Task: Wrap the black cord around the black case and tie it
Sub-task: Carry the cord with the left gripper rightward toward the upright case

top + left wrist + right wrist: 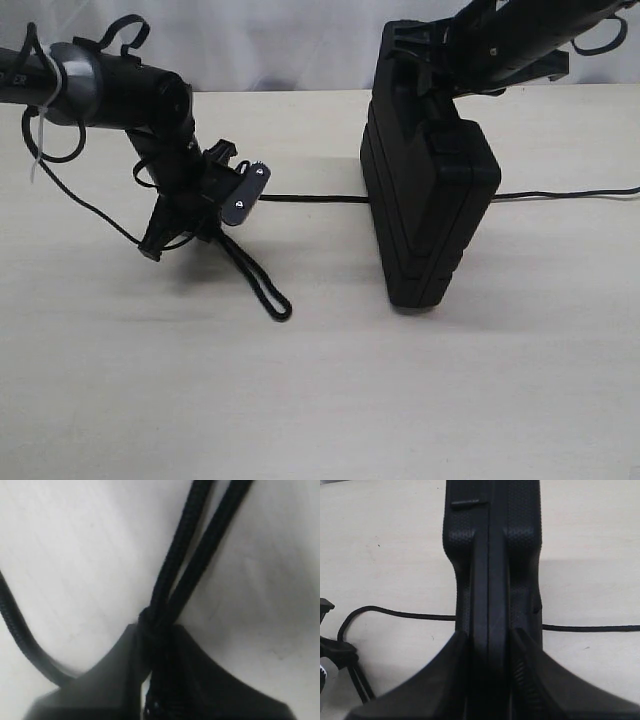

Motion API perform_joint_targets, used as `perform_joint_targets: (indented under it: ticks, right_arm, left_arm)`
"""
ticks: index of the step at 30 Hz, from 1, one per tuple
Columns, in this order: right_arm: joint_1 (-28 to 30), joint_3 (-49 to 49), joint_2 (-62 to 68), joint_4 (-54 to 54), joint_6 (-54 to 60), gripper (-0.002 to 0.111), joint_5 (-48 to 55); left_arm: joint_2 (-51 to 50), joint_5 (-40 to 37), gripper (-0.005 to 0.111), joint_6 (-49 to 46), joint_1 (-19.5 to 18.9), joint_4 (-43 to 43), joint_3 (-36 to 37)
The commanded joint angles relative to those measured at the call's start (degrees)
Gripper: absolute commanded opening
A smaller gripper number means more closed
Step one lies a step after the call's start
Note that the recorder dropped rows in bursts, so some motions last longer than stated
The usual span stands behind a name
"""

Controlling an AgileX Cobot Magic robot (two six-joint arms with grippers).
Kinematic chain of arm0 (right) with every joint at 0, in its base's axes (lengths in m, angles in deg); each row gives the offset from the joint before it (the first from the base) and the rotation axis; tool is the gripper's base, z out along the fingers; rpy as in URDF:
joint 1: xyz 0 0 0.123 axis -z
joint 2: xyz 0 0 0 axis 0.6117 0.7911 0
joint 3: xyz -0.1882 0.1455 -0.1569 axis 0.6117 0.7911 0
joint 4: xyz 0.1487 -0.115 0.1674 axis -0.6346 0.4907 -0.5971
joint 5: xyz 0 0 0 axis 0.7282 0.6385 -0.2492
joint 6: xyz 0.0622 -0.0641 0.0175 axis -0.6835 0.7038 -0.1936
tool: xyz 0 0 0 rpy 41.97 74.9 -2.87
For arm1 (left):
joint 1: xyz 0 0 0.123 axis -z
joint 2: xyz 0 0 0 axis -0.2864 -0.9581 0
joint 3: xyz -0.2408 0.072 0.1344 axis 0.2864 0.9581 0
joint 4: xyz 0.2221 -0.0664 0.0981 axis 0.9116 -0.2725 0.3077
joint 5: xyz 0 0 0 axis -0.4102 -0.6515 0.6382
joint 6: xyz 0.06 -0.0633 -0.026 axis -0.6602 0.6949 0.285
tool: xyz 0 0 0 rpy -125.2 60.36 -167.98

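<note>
The left tool [157, 636] is pinching two strands of the black cord [177, 545] together, while the right tool [489, 641] is clamping the black case [490, 555] standing on edge on the tabletop [320, 400], cord lying on both sides of it.

The flat matte black plastic case [430, 200] stands upright on a narrow edge, right of centre. The thin black braided cord [310, 198] runs left to right, hidden where it meets the case, with a doubled loop lying near-left.
</note>
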Motion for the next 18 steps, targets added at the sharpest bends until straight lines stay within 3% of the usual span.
perform_joint_targets:
  ticks: [1, 7, 18]
  right_arm:
    - [0.0, -0.5, -0.3, -0.3, -0.2, 0.004, -2.1]
    - [0.0, -0.5, -0.3, -0.3, -0.2, 0.004, -2.1]
    - [0.0, -0.5, -0.3, -0.3, -0.2, 0.004, -2.1]
  left_arm:
    - [-2.0, -3.3, 0.000, 8.9, 0.4, -2.4, 0.7]
    - [0.8, -0.3, 0.000, 26.9, 0.4, -2.2, 0.7]
    - [11.0, 7.8, 0.000, 35.9, 0.4, -10.2, 0.7]
